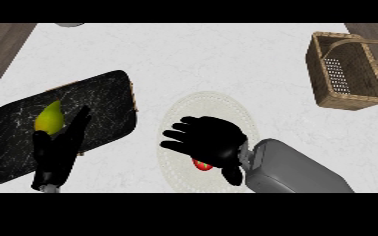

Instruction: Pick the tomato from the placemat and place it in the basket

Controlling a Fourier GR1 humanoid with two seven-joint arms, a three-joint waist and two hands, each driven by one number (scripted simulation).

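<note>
Right hand (209, 141) w/ fingers spread is hovering over the small red tomato (201, 164), lying under its palm on the round white placemat (214, 105). Woven wicker basket (341, 72) is sitting far upper-right on the white marble bench (192, 55). Left hand (59, 147) is resting open over the black slab (96, 105).

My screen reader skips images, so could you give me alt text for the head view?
The right hand hovers over a red tomato on a pale round placemat, fingers spread. A wicker basket stands at the far right; the left hand rests open over a dark board bearing a yellow-green fruit.
</note>
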